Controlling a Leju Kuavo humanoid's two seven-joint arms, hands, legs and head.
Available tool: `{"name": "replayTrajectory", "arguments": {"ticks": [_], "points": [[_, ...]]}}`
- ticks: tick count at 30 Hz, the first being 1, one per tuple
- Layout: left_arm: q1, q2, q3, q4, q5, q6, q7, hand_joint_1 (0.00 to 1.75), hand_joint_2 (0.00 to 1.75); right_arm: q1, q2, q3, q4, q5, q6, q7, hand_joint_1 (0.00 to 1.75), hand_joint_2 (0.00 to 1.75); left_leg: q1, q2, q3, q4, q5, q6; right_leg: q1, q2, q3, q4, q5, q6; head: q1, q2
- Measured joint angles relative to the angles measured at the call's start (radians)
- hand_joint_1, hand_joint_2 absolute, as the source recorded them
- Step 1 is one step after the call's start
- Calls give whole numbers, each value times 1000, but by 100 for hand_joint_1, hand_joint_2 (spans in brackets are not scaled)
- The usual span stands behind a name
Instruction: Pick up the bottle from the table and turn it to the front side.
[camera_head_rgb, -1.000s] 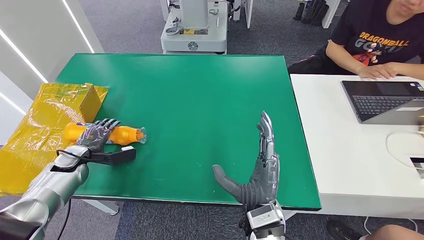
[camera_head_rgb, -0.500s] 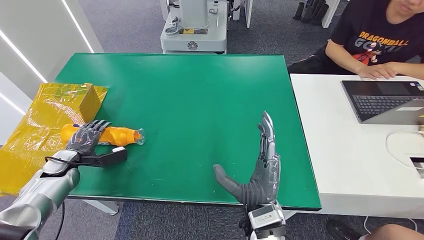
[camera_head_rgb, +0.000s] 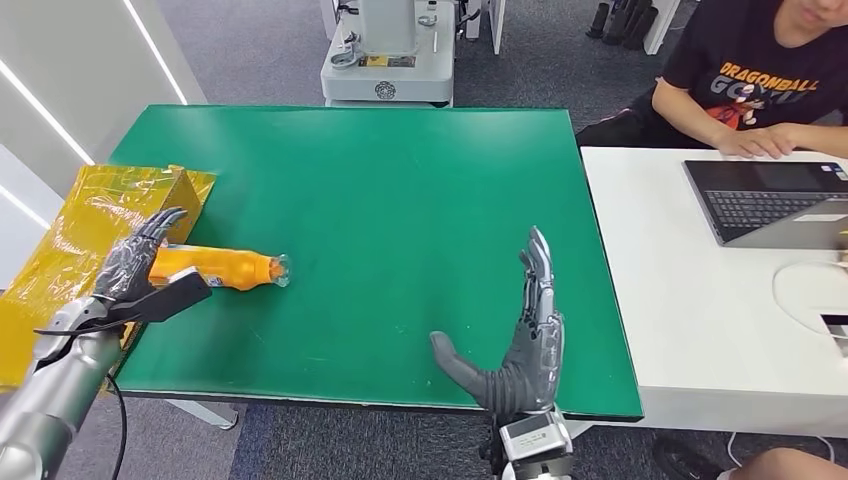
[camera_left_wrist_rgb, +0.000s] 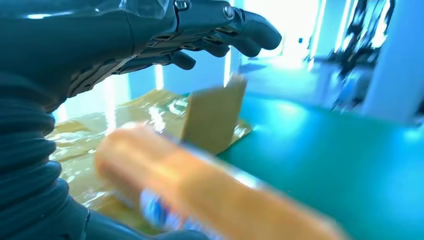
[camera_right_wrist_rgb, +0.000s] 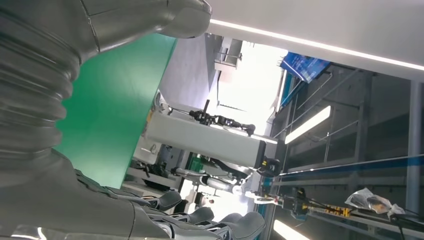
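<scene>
Bottle (camera_head_rgb: 215, 268), orange, lying on green bench (camera_head_rgb: 400, 200); left hand (camera_head_rgb: 140, 262) fingers spread at its base, grasping nothing; recommended: wrap mid-body squarely before lifting; right hand (camera_head_rgb: 520, 335) flat, released.

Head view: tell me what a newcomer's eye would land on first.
The orange bottle stands out, lying on its side near the left edge of the green table, its cap pointing toward the middle. The left robot hand is spread open over its base end, beside crinkled yellow wrapping. The right robot hand stands open and upright at the near edge.
</scene>
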Motion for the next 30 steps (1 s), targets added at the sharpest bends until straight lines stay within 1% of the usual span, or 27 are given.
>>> {"name": "replayTrajectory", "arguments": {"ticks": [3,6,8,10,12,14,16,18,20,22,24,26,30], "points": [[36,4,31,-76,47,-13,-23,0,175,0,0,-1,0,-1,0,-1,0,175,0,0,0,0,0,0,0,0,0,0,0,0,0,0],[98,1,77,-175,181,-56,-76,0,175,0,0,-1,4,-7,1,-4,0,175,0,1,0,0,0,0,0,1,0,0,0,0,0,0],[151,-5,115,-257,310,-108,-111,0,175,0,-1,-1,7,-13,1,-6,0,175,0,2,0,0,-1,0,0,2,-1,0,0,0,0,0],[204,-18,157,-345,460,-180,-146,0,175,-1,-2,-1,10,-18,-1,-8,0,175,0,2,0,0,-1,0,0,2,-1,0,0,0,0,0],[252,-38,197,-430,602,-256,-168,0,175,-1,-2,-1,14,-23,-1,-13,0,175,0,2,-1,0,-1,-1,0,2,-1,-1,0,0,0,0],[291,-68,231,-506,721,-320,-173,0,175,-2,-3,0,17,-28,-1,-16,0,175,0,2,-1,0,-1,0,0,2,-1,-1,0,0,0,0],[321,-113,256,-574,843,-377,-173,0,175,-3,-3,2,21,-33,2,-17,0,175,0,1,-1,0,-1,0,0,1,-1,-1,0,0,0,0],[341,-170,267,-627,972,-413,-171,0,175,-8,-3,5,27,-39,6,-17,0,175,-1,1,-1,0,-1,0,0,1,-1,-1,0,0,0,0],[359,-234,258,-670,1061,-402,-170,0,175,-14,-3,9,31,-47,9,-18,0,175,-1,1,-1,0,-1,0,-1,0,-1,-1,0,1,0,0],[381,-298,230,-703,1058,-337,-171,0,175,-19,-3,15,34,-51,9,-18,0,175,-1,0,-1,1,-1,0,-1,0,0,-2,0,1,0,0],[403,-354,194,-730,1017,-274,-173,0,175,-20,-3,22,37,-51,8,-17,0,175,-1,0,-1,1,-2,1,-1,0,0,-2,0,1,0,0],[423,-411,163,-754,996,-247,-173,0,175,-20,-3,27,38,-51,4,-14,0,175,-2,0,-1,1,-2,1,-1,0,0,-2,0,1,0,0],[483,-540,113,-820,963,-208,-173,0,175,-18,-3,33,38,-52,-4,0,0,175,-2,0,-1,1,-3,3,-1,0,0,-2,0,1,0,0]]}}
